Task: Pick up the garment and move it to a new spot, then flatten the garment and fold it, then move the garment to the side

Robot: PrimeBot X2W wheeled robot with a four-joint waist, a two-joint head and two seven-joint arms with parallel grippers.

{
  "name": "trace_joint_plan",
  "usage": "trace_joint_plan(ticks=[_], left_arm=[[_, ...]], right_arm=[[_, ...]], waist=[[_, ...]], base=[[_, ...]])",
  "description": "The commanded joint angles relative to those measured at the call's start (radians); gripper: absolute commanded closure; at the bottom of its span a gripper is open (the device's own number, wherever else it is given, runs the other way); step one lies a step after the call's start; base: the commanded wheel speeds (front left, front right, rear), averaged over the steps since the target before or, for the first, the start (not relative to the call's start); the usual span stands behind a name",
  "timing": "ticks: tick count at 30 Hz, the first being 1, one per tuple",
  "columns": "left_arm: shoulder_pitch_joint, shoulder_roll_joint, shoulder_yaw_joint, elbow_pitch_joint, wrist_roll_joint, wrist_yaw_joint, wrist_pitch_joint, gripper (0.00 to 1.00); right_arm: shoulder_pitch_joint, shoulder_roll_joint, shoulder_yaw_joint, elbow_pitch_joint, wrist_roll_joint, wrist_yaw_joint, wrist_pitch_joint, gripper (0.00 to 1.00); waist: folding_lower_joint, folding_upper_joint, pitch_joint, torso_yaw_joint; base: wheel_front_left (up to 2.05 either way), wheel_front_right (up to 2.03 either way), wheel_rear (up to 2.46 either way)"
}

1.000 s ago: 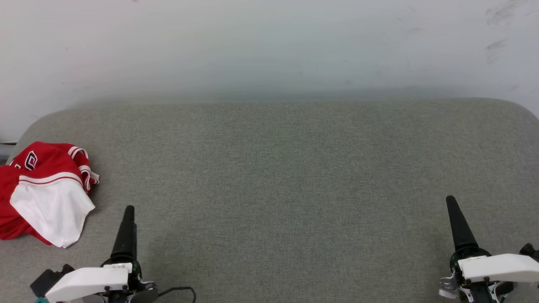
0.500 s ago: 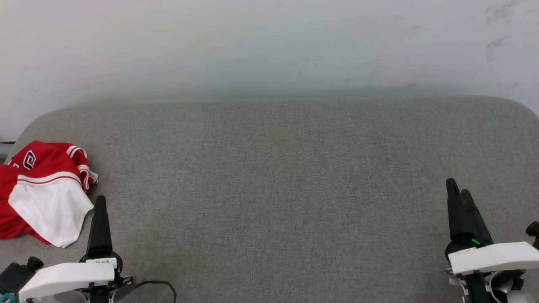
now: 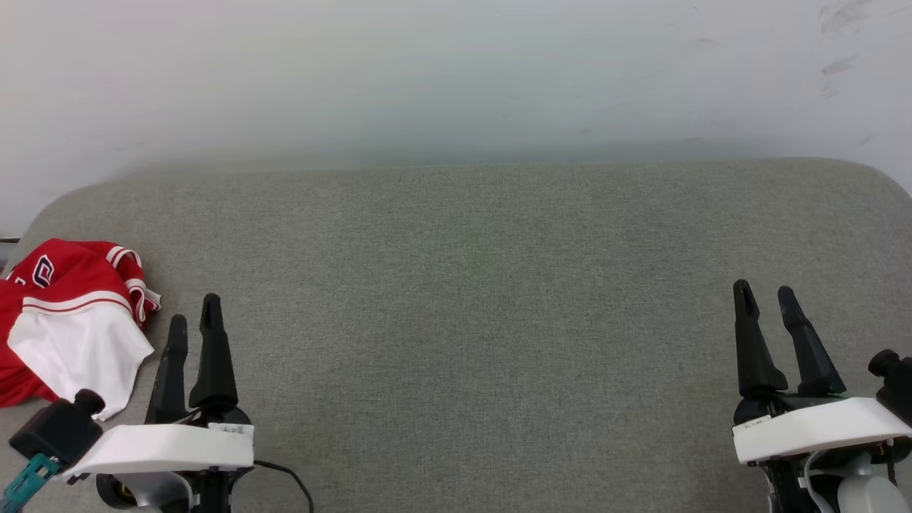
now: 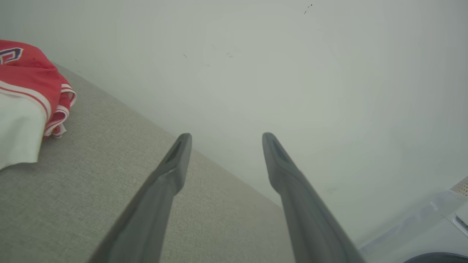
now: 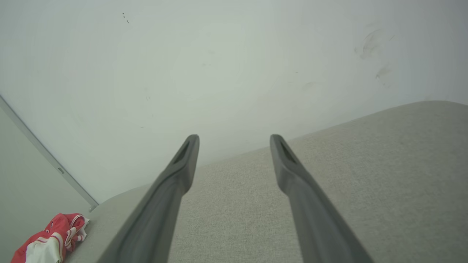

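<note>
The garment (image 3: 68,324), a red shirt with a white sleeve and red-white striped trim, lies crumpled at the far left edge of the grey upholstered surface (image 3: 470,285). It appears again at the upper left in the left wrist view (image 4: 25,95) and small at the lower left in the right wrist view (image 5: 51,237). My left gripper (image 3: 194,317) stands open just right of the garment, apart from it, holding nothing. Over the lower right of the surface, my right gripper (image 3: 764,291) is open too, with nothing between its fingers.
A pale wall (image 3: 456,78) rises directly behind the surface. The surface has rounded far corners, and its left edge runs under the garment. A white rounded object (image 4: 431,233) shows at the lower right of the left wrist view.
Both grippers have turned, their open fingers now seen spread. The left gripper has come up beside the garment; the right has moved up and slightly left. The garment has not moved.
</note>
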Motion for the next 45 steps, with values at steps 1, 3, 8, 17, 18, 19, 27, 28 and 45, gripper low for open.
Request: trace_joint_plan(ticks=[1,3,8,17,18,19,27,28,45], left_arm=[[0.003,0.003,-0.019,-0.028,0.052,0.013,-0.01,0.0],[0.007,0.004,-0.045,-0.041,0.11,0.029,-0.016,0.0],[0.01,0.004,-0.106,-0.069,0.231,0.068,-0.029,0.0],[0.019,0.004,-0.187,-0.067,0.397,0.1,-0.053,0.0],[0.021,0.006,-0.194,-0.066,0.412,0.104,-0.055,0.0],[0.021,0.01,-0.201,-0.066,0.427,0.109,-0.057,0.0],[0.028,0.036,-0.262,-0.053,0.512,0.161,-0.074,0.0],[0.029,0.04,-0.27,-0.048,0.523,0.169,-0.076,0.0],[0.018,0.06,-0.34,0.0,0.606,0.215,-0.112,0.0]], right_arm=[[-0.021,0.001,0.007,-0.024,-0.043,0.0,-0.01,0.0],[-0.02,0.001,0.013,-0.031,-0.082,0.0,-0.016,0.0],[-0.017,0.001,0.028,-0.036,-0.178,0.0,-0.029,0.0],[-0.01,-0.003,0.051,-0.03,-0.323,0.0,-0.051,0.0],[-0.008,-0.004,0.053,-0.029,-0.337,0.0,-0.054,0.0],[-0.007,-0.004,0.055,-0.029,-0.352,0.0,-0.057,0.0],[-0.002,-0.004,0.063,-0.031,-0.436,0.0,-0.073,0.0],[-0.001,-0.004,0.064,-0.031,-0.445,0.0,-0.076,0.0],[0.002,0.001,0.066,-0.056,-0.53,0.0,-0.111,0.0]], waist=[[0.0,0.0,0.001,-0.001],[0.0,0.0,0.002,-0.002],[0.0,0.0,0.005,-0.005],[0.0,0.0,0.01,-0.007],[0.0,0.0,0.01,-0.007],[0.0,0.0,0.01,-0.007],[0.0,0.0,0.007,-0.01],[0.0,0.0,0.008,-0.01],[0.0,0.0,0.026,-0.022]], base=[[0.0,0.0,0.0],[0.0,0.0,0.0],[0.0,0.0,0.0],[0.0,0.0,0.0],[0.0,0.0,0.0],[0.0,0.0,0.0],[0.0,0.0,0.0],[0.0,0.0,0.0],[0.0,0.0,0.0]])
